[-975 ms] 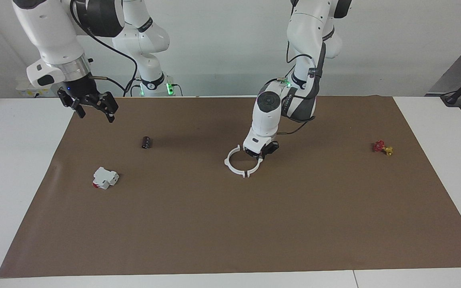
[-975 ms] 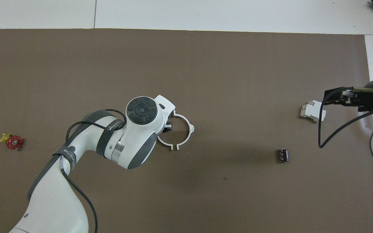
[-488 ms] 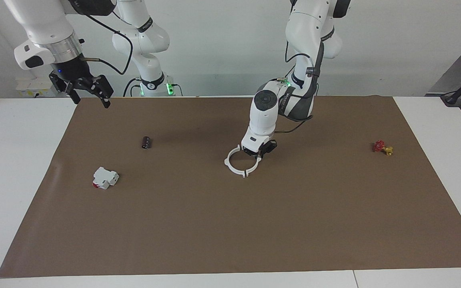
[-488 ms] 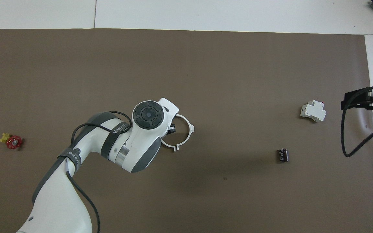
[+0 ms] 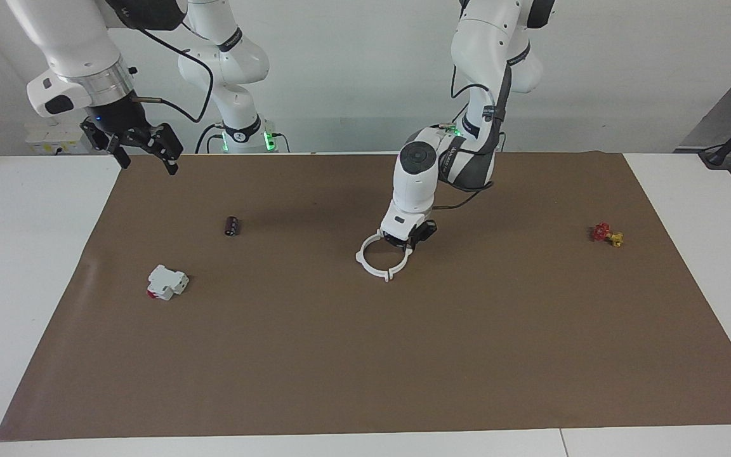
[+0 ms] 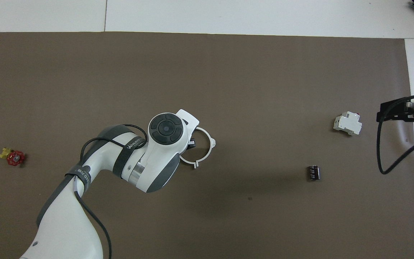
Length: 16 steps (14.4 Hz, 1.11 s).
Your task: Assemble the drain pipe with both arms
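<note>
The drain pipe (image 5: pixel 368 269) is two thin white half-ring arcs lying as one ring (image 6: pixel 208 157) on the middle of the brown mat. Their end tabs sit side by side at both joints. My left gripper (image 5: pixel 403 244) is down at the ring's rim on the side toward the left arm's end, shut on that arc. In the overhead view its wrist covers most of the left gripper (image 6: pixel 191 143) and part of the ring. My right gripper (image 5: pixel 146 160) hangs open and empty, high over the mat's edge at the right arm's end (image 6: pixel 383 113).
A blocky white box with a red part (image 5: pixel 167 282) (image 6: pixel 347 123) and a small dark cylinder (image 5: pixel 232 226) (image 6: pixel 313 172) lie toward the right arm's end. A red and yellow valve piece (image 5: pixel 606 234) (image 6: pixel 12 157) lies toward the left arm's end.
My right gripper rose a little. My left gripper nudged its arc toward the other arc, narrowing the gaps at the joints.
</note>
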### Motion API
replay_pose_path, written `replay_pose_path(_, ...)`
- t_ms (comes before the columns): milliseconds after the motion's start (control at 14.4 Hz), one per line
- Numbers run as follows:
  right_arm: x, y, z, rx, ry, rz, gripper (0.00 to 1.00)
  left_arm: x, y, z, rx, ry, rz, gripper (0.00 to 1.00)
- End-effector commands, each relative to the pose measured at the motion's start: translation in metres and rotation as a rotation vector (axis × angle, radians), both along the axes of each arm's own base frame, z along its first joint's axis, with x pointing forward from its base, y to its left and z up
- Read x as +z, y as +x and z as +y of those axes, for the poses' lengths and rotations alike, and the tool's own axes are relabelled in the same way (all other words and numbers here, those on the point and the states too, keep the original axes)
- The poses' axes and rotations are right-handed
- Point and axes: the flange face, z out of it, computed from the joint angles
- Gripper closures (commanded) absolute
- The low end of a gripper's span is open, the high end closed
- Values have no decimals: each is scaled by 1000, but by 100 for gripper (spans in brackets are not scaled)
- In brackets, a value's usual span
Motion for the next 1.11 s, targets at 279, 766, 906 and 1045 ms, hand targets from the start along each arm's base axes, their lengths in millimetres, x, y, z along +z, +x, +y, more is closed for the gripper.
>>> replay_pose_path(279,2,0,0,20,18,4,0,1,-2,5,8,-8,-39,100)
replay_pose_path(766,2,0,0,20,18,4,0,0,-1,7,9,-8,-39,100)
replay_pose_path(906,2,0,0,20,18,4,0,0,-1,7,8,-8,-39,100)
replay_pose_path(1045,2,0,0,20,18,4,0,0,-1,6,8,-9,-41,100)
